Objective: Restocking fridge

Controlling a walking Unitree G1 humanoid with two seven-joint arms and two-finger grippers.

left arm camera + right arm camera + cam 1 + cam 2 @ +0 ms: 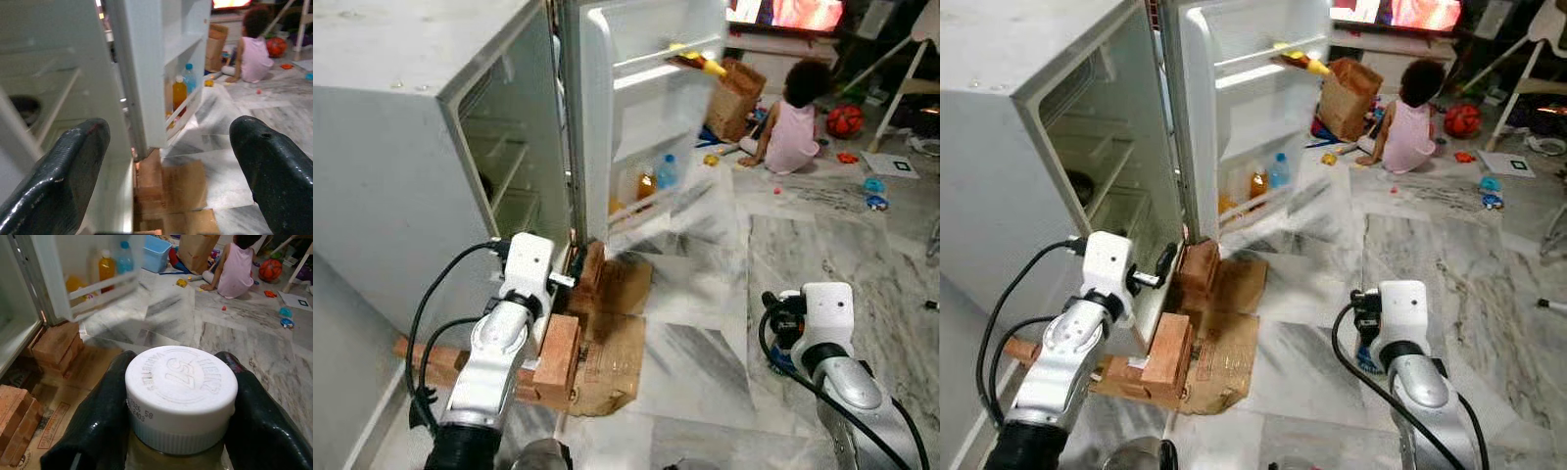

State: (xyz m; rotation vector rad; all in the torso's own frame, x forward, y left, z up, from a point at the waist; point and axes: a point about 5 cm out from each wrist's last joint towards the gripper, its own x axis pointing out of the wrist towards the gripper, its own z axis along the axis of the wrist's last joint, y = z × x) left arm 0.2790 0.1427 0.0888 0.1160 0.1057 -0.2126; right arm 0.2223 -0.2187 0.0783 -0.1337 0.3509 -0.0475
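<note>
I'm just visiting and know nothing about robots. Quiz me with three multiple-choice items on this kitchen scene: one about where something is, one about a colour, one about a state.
1. Where do the bottles stand?
A. on the floor
B. in the door's lowest rack
C. on top of the fridge

2. What colour is the cap of the jar in the right gripper?
A. white
B. red
C. green

3. How is the fridge door?
A. shut
B. taken off
C. open

Answers:
1 B: the bottles stand behind the rail low in the door.
2 A: the right gripper grips the jar under a white cap.
3 C: the door swings away from the fridge, whose shelves show.
</note>
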